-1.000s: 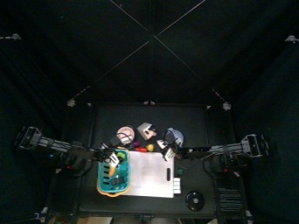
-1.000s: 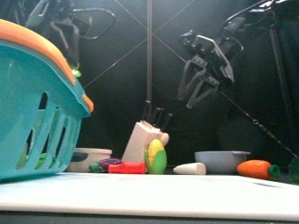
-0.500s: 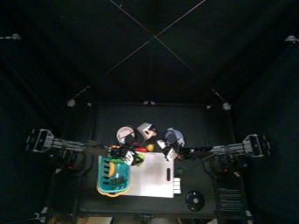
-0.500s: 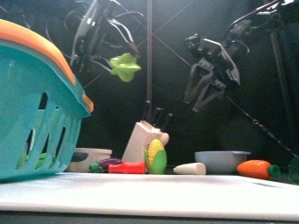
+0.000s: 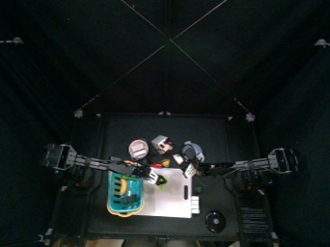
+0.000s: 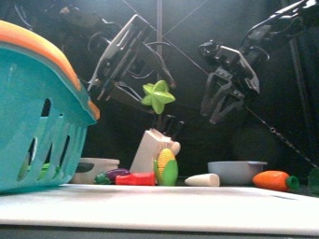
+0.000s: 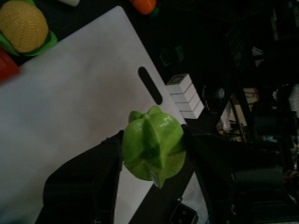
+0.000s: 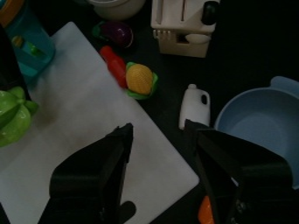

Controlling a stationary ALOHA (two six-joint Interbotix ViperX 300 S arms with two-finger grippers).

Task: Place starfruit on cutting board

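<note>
- The left end effector (image 7: 155,175) is clamped on the starfruit (image 7: 155,144), one black jaw on each side of its lower part, with the fruit standing up between them.
- The starfruit (image 6: 157,95) hangs in the air, well above the surface and clear of everything on it; in the left wrist view it sits over the cutting board (image 7: 82,105), near the edge with the dark handle slot.
- It looks like a light, stiff plastic toy with a glossy skin and deep ridges. I judge it likely to slip or twist if pinched on a ridge crest; flat faces between two ridges make the surer hold, and little force should be needed.
- It does not look fragile, so a short drop onto the board would probably do no harm, though its ribs may let it roll.
- The left arm slants down from the upper left in the front view, wrist tilted toward the middle.
- The right end effector (image 8: 158,162) has its jaws spread and carries nothing; that arm hangs raised on its own side above the blue bowl (image 8: 260,118).
- The teal basket (image 6: 37,112) stands partly on the board.
</note>
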